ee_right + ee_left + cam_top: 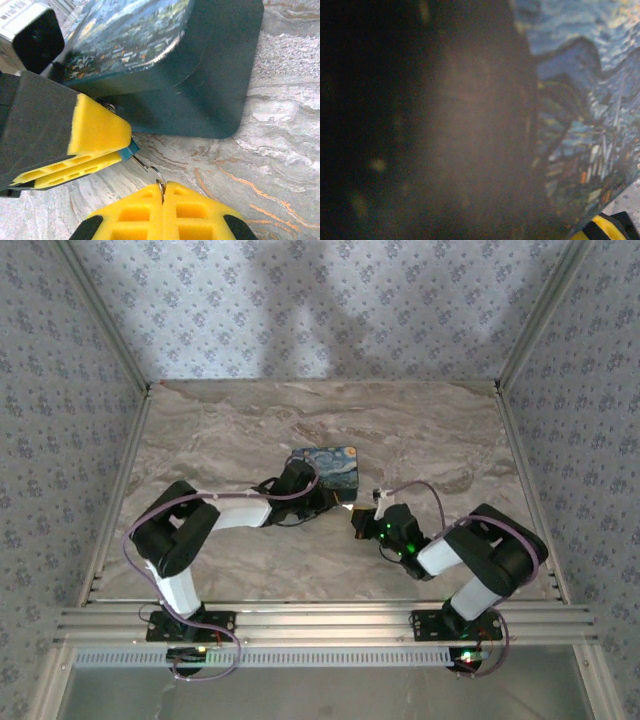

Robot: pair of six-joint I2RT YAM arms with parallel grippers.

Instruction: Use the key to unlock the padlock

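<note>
In the right wrist view my right gripper (162, 186) is shut on the ring of the key (156, 175). The key's thin metal shaft runs up and left into the small padlock (131, 147). Just a blue corner of the padlock pokes out between the yellow fingers (95, 131) of my left gripper (122, 150), which is shut on it. The padlock sits at the front wall of the blue painted box (200, 75). From above, both grippers (335, 502) (358, 521) meet just in front of the box (325, 464).
The box stands at mid-table on the marble top (420, 430). In the left wrist view the box's painted lid (585, 100) is very close, beside a dark blur. Open table lies behind and to both sides of the box.
</note>
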